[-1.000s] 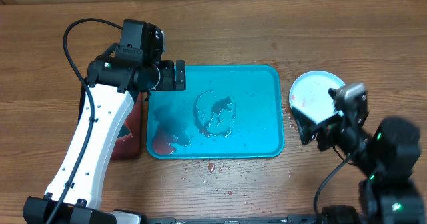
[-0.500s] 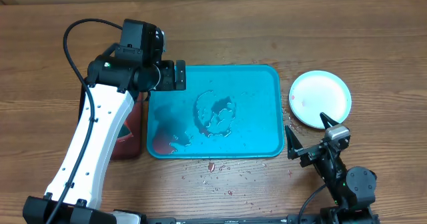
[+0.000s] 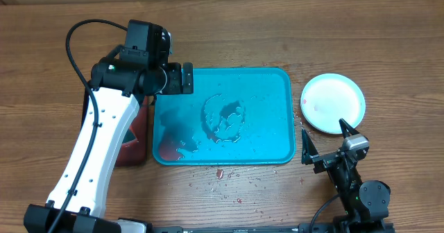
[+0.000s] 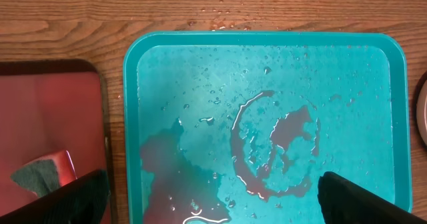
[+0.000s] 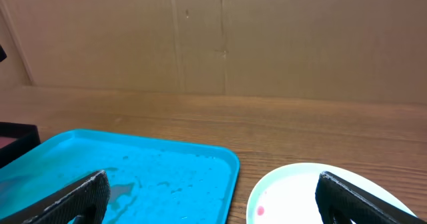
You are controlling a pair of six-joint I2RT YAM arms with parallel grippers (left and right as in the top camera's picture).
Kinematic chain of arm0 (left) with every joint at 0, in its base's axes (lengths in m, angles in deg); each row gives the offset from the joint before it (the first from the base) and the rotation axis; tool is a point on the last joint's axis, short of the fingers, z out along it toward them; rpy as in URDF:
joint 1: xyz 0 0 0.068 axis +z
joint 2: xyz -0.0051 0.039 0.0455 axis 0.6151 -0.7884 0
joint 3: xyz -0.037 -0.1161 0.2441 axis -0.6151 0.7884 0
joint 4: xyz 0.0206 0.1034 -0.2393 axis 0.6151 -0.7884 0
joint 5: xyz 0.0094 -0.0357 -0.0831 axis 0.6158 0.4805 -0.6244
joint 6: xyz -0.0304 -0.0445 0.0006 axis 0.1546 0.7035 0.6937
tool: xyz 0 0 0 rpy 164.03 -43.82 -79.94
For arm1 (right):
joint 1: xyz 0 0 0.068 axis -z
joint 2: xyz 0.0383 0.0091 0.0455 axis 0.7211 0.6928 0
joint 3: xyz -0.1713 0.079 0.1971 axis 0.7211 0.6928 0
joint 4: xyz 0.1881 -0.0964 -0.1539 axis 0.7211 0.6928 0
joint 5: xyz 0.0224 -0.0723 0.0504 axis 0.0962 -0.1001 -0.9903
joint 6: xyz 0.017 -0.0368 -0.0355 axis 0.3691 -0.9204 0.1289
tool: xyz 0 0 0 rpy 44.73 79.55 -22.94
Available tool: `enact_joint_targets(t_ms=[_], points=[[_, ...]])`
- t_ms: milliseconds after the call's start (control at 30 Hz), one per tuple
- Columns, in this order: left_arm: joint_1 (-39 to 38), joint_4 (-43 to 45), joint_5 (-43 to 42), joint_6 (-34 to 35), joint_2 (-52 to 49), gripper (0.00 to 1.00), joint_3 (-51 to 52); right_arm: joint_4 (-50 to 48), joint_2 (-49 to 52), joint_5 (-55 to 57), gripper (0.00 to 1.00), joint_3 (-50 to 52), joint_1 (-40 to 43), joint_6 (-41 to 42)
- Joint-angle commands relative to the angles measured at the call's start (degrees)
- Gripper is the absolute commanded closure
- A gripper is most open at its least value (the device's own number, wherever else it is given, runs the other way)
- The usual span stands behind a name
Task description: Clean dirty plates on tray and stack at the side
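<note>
Zero plates on the tray — both sets of jaws empty.
Nearest, the right gripper (image 3: pixel 324 134) hangs well above the front of the table (image 3: pixel 388 39), jaws spread wide with nothing between them, just short of the plates (image 3: pixel 333 102). These lie on the table right of the tray (image 3: pixel 277 80), apart from its rim. Only the top face shows, white with a faint red spot, so I cannot tell how many sit beneath. Red droplets (image 3: pixel 222 173) dot the table before the tray, whose floor holds pinkish puddles (image 4: pixel 280 151). Farther off, the left gripper (image 4: pixel 217 201) hovers over the tray's left end, jaws wide open too, beside the dark red tray (image 4: pixel 53 117) holding a sponge (image 4: pixel 40 174). The work looks almost finished — any parting move should lift straight clear, never brushing the stack's rim.
</note>
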Motion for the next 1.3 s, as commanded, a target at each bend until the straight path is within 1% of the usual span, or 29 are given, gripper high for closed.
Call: enact_joint_targets(t_ms=[0, 533, 667, 733, 800, 867, 1000, 1067, 1100, 1267], points=[[-0.4, 0.2, -0.3, -0.4, -0.5, 0.0, -0.7, -0.2, -0.6, 0.9, 0.0, 0.6, -0.3, 0.2], [-0.4, 0.1, -0.4, -0.4, -0.2, 0.0, -0.7, -0.2, -0.6, 0.9, 0.0, 0.6, -0.3, 0.2], [-0.4, -0.3, 1.1, -1.5, 2.8, 0.0, -0.6, -0.2, -0.6, 0.9, 0.0, 0.6, -0.3, 0.2], [-0.4, 1.5, 1.2, -1.6, 5.7, 0.0, 0.9, -0.2, -0.6, 0.9, 0.0, 0.6, -0.3, 0.2], [-0.4, 6.6, 1.4, -1.6, 10.2, 0.0, 5.1, -0.2, -0.6, 0.9, 0.0, 0.6, -0.3, 0.2], [-0.4, 14.1, 1.6, -1.5, 15.9, 0.0, 12.0, -0.2, -0.6, 1.0, 0.0, 0.6, -0.3, 0.2], [0.0, 27.7, 4.3, -1.5, 29.4, 0.0, 28.8, -0.2, -0.6, 0.9, 0.0, 0.6, -0.3, 0.2], [0.4, 32.9, 5.2, -1.5, 36.8, 0.0, 37.0, -0.2, -0.6, 0.9, 0.0, 0.6, -0.3, 0.2], [1.0, 36.5, 5.7, -1.5, 43.0, 0.0, 43.2, -0.2, -0.6, 0.9, 0.0, 0.6, -0.3, 0.2], [4.1, 44.2, 5.8, -1.5, 59.1, 0.0, 58.0, -0.2, -0.6, 0.9, 0.0, 0.6, -0.3, 0.2]])
